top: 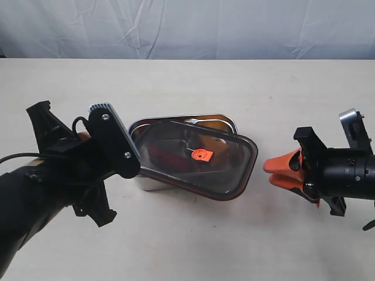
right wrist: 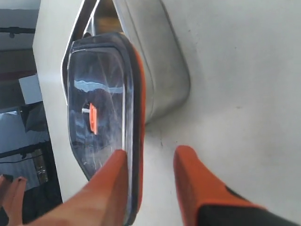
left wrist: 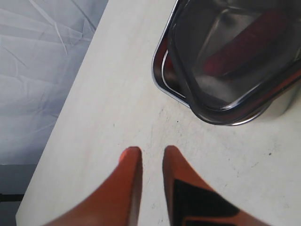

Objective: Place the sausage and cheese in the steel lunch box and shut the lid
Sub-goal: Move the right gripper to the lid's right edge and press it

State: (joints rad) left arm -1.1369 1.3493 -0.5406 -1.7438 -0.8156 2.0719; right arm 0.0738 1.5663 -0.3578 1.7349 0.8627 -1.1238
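Lid: dark smoky translucent plastic lid (top: pixel 193 158) lies skewed on shiny steel lunch box (top: pixel 227 120), unseated.
Fingers: your left fingers (left wrist: pixel 129 165) and right fingers (right wrist: pixel 190 169), slightly parted, hold nothing.
Risk: pressing one corner could tip it off.

**Lid (right wrist: pixel 101 84) askew on steel lunch box (right wrist: pixel 162 66)**

The dark translucent lid, with an orange rim and an orange valve tab (right wrist: pixel 93 118), overhangs the box. The right gripper (right wrist: pixel 153 155) holds its orange fingers apart above the pale table (right wrist: pixel 235 94). One finger overlaps the lid's edge.
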